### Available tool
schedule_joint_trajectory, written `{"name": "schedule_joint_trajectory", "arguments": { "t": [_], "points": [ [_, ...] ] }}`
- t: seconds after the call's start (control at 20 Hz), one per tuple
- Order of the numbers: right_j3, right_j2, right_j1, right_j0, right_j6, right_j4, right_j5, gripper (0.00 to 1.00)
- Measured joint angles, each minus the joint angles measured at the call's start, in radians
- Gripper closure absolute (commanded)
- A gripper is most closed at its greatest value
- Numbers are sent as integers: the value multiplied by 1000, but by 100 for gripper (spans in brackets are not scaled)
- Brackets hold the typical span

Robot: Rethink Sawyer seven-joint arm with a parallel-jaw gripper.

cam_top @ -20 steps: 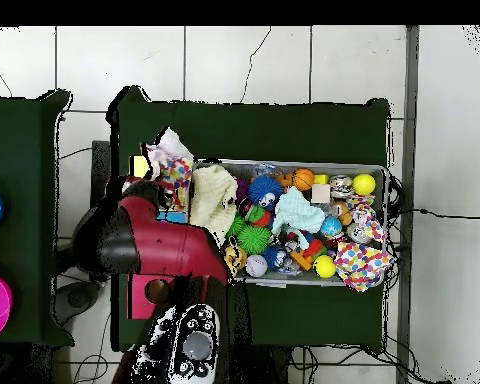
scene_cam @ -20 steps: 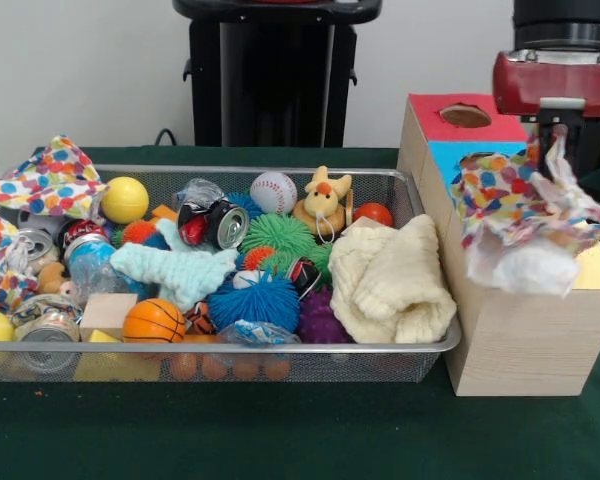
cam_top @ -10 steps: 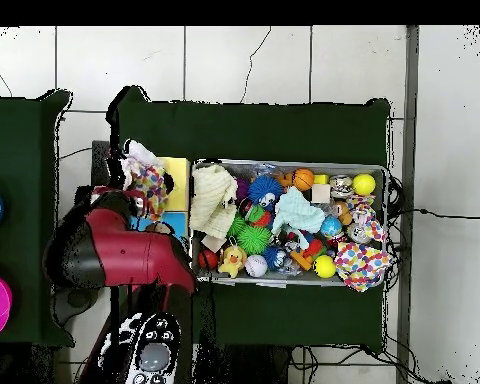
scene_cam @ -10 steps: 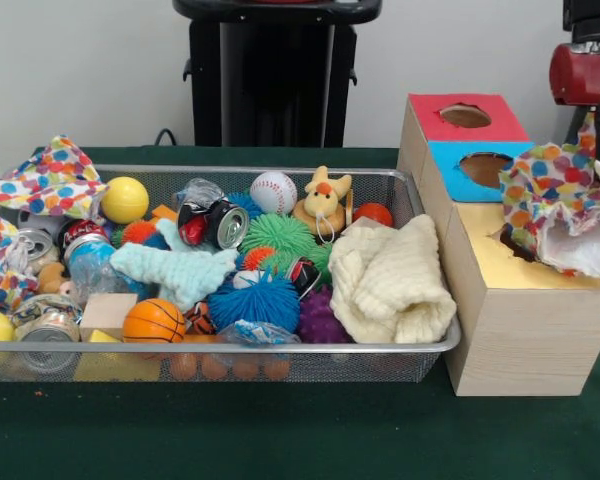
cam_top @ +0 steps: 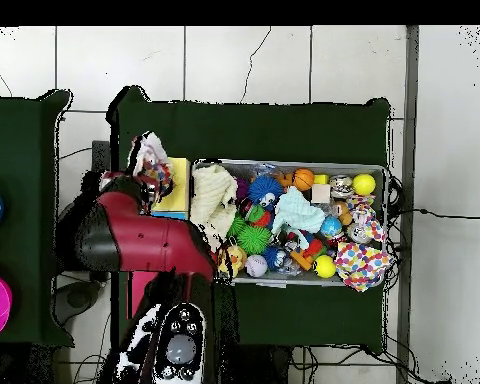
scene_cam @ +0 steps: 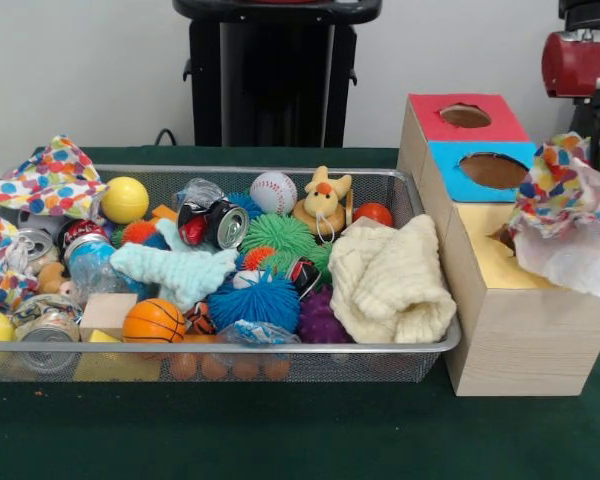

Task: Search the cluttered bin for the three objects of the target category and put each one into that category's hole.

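hanging polka-dot cloth (scene_cam: 570,225) overlaps box's (scene_cam: 510,330) right edge.

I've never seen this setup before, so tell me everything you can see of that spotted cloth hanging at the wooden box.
The spotted cloth is crumpled white fabric with red, blue, yellow and green dots and a plain white underside. It hangs bunched below the red arm, over the wooden box's yellow section, beside the blue hole. The gripper itself is hidden.

Robot lab, green-clothed table (scene_cam: 280,430), tiled floor (cam_top: 244,65), wooden sorting box (scene_cam: 500,320), cables (cam_top: 424,213)
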Motion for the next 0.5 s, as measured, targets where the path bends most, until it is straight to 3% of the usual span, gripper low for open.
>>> {"name": "schedule_joint_trajectory", "arguments": {
  "t": [0.3, 0.5],
  "points": [
    [0, 68, 20, -122, 0, -6, -53, 100],
    [1, 86, 43, -160, 0, -19, -101, 100]
  ]
}}
